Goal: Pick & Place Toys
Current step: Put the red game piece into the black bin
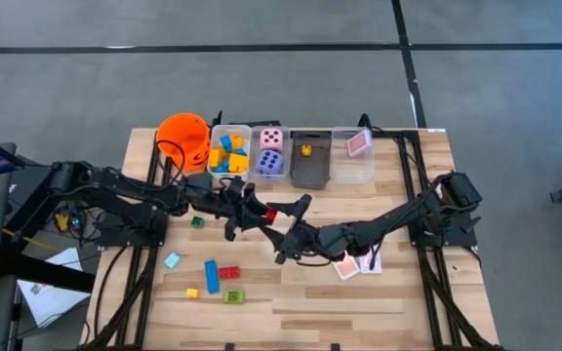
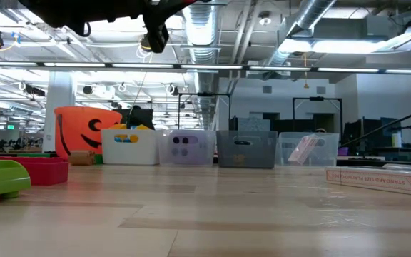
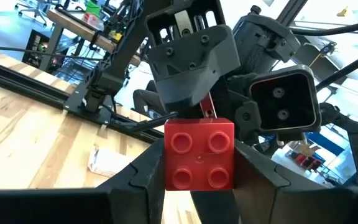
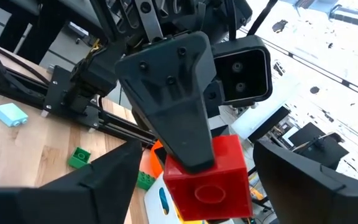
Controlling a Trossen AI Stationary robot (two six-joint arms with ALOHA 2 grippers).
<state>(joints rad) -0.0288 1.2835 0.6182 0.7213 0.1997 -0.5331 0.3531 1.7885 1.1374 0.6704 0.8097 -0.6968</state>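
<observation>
My left gripper (image 1: 264, 211) is shut on a red four-stud brick (image 1: 271, 213) above the middle of the table; the brick also shows in the left wrist view (image 3: 199, 154). My right gripper (image 1: 287, 230) faces it from the table's right, wide open. In the right wrist view its fingers stand apart on either side of the brick (image 4: 213, 177), without touching it. Loose blocks lie on the table at front left: green (image 1: 197, 221), light blue (image 1: 172, 259), blue (image 1: 212, 275), red (image 1: 229, 272), yellow (image 1: 192, 292), green (image 1: 234, 295). Pink-white cards (image 1: 351, 265) lie flat under my right arm. My left gripper pinches the red brick by two opposite side walls (image 3: 166, 163) between its two fingers (image 3: 138, 180). The fingers come roughly level from the table's left. The brick's studs face the wrist. The brick is lifted clear of the table.
Along the far edge stand an orange bucket (image 1: 183, 136), a clear bin with yellow and blue blocks (image 1: 228, 154), a bin with two dice (image 1: 269, 154), a grey bin (image 1: 310, 168) and a clear bin with a card (image 1: 354, 166). Bare wood lies at the front right.
</observation>
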